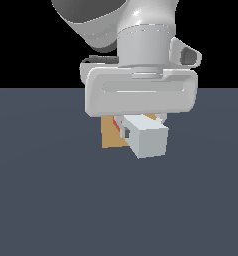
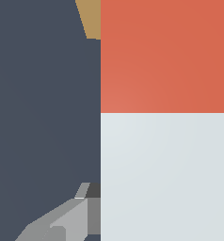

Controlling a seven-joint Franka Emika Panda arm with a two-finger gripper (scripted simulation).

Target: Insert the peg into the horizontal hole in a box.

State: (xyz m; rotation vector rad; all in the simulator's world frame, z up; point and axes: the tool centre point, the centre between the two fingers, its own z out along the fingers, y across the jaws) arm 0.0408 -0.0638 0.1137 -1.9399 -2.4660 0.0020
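The peg (image 1: pixel 149 138) is held level above the floor, its white-grey end facing the exterior view and a sliver of its red-orange end (image 1: pixel 116 121) showing behind. My gripper (image 1: pixel 141 131) comes down from above and is shut on the peg's white part. The tan box (image 1: pixel 110 136) stands just behind the peg, mostly covered by it and by the hand. The hole is hidden. In the wrist view the peg (image 2: pixel 165 141) fills one side, red-orange above white-grey. One grey finger (image 2: pixel 71 221) presses against it, and a corner of the box (image 2: pixel 89 19) shows beyond.
A flat dark blue-grey floor (image 1: pixel 51 200) spreads around the box and peg. The arm's white hand body (image 1: pixel 141 95) hangs over them and blocks the box's top.
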